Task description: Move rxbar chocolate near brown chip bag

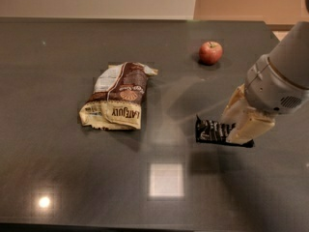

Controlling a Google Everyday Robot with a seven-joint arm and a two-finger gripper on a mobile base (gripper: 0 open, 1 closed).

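The rxbar chocolate (pixel 211 130) is a small black wrapper with white lettering, right of the table's middle. My gripper (pixel 240 127) comes in from the right, and its cream fingers are shut on the bar's right end, which they hide. The bar's left end sticks out toward the brown chip bag (pixel 118 96). The bag lies flat, left of centre, roughly a bag's width from the bar.
A red apple (pixel 211 52) sits at the back right of the dark grey table (pixel 58 178), behind the gripper. The table's right edge runs close behind the arm. A bright light reflection lies on the surface in front of the bar.
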